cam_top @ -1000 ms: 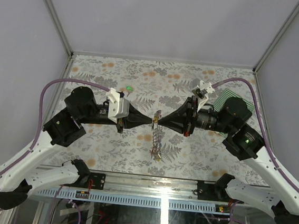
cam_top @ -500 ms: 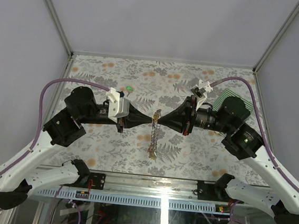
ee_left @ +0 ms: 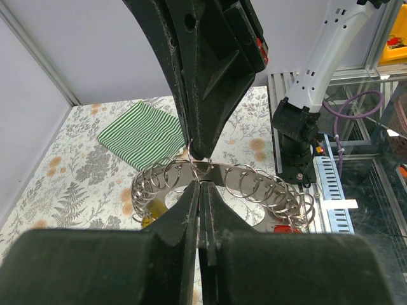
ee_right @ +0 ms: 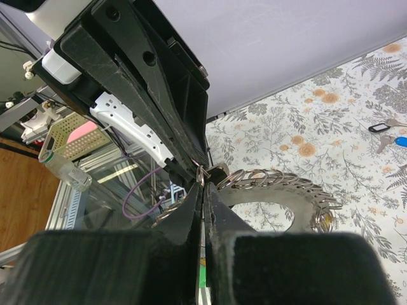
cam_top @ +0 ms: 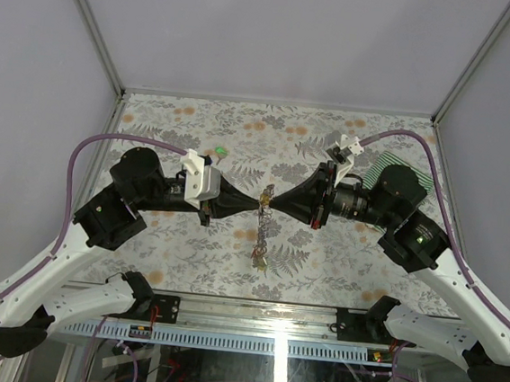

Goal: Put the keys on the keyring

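Left gripper [ee_left: 202, 188] pinches the keyring [ee_left: 224, 171] rim; right gripper [ee_right: 203, 190], closed, meets it tip-to-tip. Probably stiff, heavy, slippery: grasp the flat band.

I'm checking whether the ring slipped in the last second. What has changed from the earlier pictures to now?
The hanging lower end of the keyring swung slightly toward the left arm's side, and the right gripper edged a little toward the left gripper. Nothing was grasped or released. Both grippers stay shut at the keyring's top edge, and the left gripper kept its place.
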Tool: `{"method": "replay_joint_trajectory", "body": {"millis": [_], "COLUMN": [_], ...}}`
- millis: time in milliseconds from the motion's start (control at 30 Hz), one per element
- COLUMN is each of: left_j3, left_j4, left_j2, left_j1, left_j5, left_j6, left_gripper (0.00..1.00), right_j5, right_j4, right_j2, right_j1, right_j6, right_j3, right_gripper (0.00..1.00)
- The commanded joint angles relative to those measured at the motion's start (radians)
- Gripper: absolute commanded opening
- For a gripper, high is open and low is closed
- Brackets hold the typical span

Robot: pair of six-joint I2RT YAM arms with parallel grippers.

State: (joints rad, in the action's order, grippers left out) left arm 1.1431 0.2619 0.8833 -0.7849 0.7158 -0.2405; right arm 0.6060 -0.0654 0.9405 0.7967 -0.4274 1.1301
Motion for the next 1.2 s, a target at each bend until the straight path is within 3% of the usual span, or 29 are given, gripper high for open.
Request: {"method": "replay_joint_trajectory", "body": {"millis": [0, 767, 1167], "left_j3": [0.018, 0.02, -0.003], "left_j4": [-0.048, -0.033, -0.105], "left_j2": [-0.002, 0.023, 0.011], "left_j1": [-0.006, -0.005, -0.005], "left_j5": [0.037, 0.055, 0.019], "left_j6": [0.007, 0.012, 0.063], "left_gripper": [0.0, 0.0, 0.04], "right_j5": [-0.056, -0.105, -0.147], "right_j4": [0.106, 0.228, 0.533], "right_j2": [-0.024, -0.059, -0.106], "right_j1": [0.004, 0.004, 0.004], "right_j6": [-0.024, -0.096, -0.187], "right_j3": [0.018, -0.05, -0.214], "right_gripper": [0.0, 0.0, 0.0]}}
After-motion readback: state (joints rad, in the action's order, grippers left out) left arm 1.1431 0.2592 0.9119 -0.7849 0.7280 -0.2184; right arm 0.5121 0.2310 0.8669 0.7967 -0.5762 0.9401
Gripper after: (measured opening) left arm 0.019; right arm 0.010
